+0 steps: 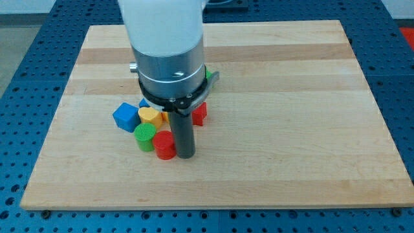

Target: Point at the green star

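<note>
Blue cube: one, farthest toward the view's left of the cluster, on the wooden board.
Second blue block: one, only a corner showing behind the yellow piece; shape unclear.
Yellow heart-shaped block: one, just right of the blue cube.
Green cylinder: one, below the yellow heart, touching or nearly touching the red cylinder.
Red cylinder: one, at the cluster's lower edge.
Orange block: one sliver, mostly hidden by the rod.
My tip: down on the board, right against the red cylinder's right side.
Jaws: none fitted, plain rod only, nothing clamped.
Red block: one, right of the rod, shape unclear.
Green star: one, only a green edge visible behind the arm's metal collar, up and right of the tip, well apart from it.
</note>
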{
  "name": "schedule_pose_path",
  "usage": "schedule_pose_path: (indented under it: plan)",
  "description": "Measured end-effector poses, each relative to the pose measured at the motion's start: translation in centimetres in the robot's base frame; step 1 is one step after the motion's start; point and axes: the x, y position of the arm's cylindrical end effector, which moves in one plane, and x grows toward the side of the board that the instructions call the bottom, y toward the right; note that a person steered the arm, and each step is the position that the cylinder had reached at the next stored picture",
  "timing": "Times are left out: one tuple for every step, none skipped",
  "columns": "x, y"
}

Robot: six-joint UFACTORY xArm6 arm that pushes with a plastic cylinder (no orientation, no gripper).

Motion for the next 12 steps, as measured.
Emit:
schedule_pose_path:
  plan:
    - [0.0,-0.9]
    - [0.0,-0.8]
    - [0.0,0.9]
    - [-1.0,1.1]
    - [-2.4,5.3]
    - [-5.0,9.7]
    - [-5.3,12.3]
    - [-12.5,13.0]
    - [-22.0,11.5]
    - [-29.9,8.9]
    - [-31.1,5.0]
    - [-28.8,3.1]
